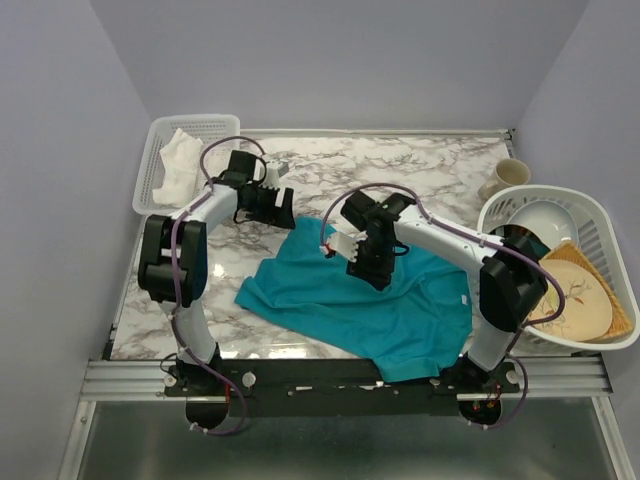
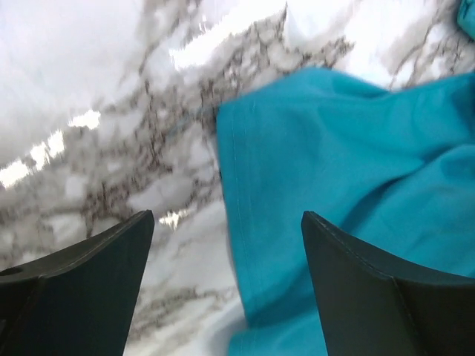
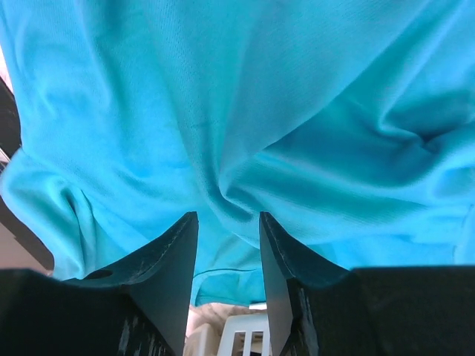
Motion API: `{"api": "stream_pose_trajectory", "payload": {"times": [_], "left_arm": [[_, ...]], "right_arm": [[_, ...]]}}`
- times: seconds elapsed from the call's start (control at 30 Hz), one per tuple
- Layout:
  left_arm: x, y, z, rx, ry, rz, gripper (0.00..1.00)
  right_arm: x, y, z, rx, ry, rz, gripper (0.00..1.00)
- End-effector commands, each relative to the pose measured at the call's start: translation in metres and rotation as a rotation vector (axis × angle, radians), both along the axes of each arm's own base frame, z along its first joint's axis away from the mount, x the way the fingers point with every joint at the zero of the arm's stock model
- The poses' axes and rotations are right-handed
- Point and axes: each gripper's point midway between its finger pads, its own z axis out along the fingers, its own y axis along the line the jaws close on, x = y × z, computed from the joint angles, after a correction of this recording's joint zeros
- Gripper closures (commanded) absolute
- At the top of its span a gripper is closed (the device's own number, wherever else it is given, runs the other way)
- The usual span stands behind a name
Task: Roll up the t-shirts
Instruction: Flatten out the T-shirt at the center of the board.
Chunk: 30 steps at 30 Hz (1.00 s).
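Note:
One teal-blue t-shirt (image 1: 400, 305) lies crumpled and partly spread on the marble table (image 1: 440, 165), in front of the arms. My left gripper (image 1: 278, 208) hovers just past the shirt's far left corner. In the left wrist view it (image 2: 226, 215) is wide open and empty, with the shirt's hemmed edge (image 2: 230, 170) running between the fingers below. My right gripper (image 1: 368, 268) hovers over the shirt's middle. In the right wrist view it (image 3: 228, 215) is part open above a raised fold of the shirt (image 3: 237, 111), with creases spreading out from the fingertips.
A white basket (image 1: 150, 150) holding a white cloth (image 1: 182, 158) stands at the back left. A pale mug (image 1: 506, 178) stands at the back right. A large white basket (image 1: 610, 225) with a bowl (image 1: 548, 220) and a tan plate (image 1: 578, 298) sits at the right edge.

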Motion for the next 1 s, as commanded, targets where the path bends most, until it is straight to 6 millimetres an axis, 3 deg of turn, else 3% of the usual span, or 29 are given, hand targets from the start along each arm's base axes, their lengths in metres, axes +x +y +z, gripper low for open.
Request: {"api": "stream_pose_trajectory", "payload": {"times": [0.0, 0.1, 0.23, 0.27, 0.5, 0.8, 0.93, 0.97], "left_arm": [[0.042, -0.013, -0.009, -0.014, -0.055, -0.001, 0.16], [0.056, -0.022, -0.016, -0.040, -0.049, -0.007, 0.23], [0.063, -0.037, -0.023, -0.062, -0.047, -0.039, 0.28], [0.061, -0.042, -0.031, -0.057, -0.027, -0.050, 0.30], [0.053, -0.061, -0.040, -0.034, 0.026, -0.088, 0.39], [0.037, -0.043, -0.049, 0.054, 0.053, -0.010, 0.33], [0.038, -0.040, -0.046, 0.066, 0.040, 0.004, 0.32], [0.037, -0.040, -0.045, 0.067, 0.038, 0.004, 0.32]], "right_arm": [[0.011, -0.001, 0.022, 0.021, -0.064, -0.045, 0.52], [0.021, -0.011, 0.027, 0.018, -0.088, -0.081, 0.52], [0.049, -0.034, 0.027, 0.011, -0.090, -0.228, 0.53], [0.055, -0.038, 0.025, 0.005, -0.086, -0.254, 0.53], [0.088, -0.053, 0.030, 0.006, -0.126, -0.340, 0.53], [0.133, -0.059, 0.035, 0.009, -0.220, -0.411, 0.53], [0.162, -0.068, 0.029, -0.008, -0.262, -0.471, 0.53], [0.169, -0.073, 0.020, -0.026, -0.251, -0.487, 0.53]]}}
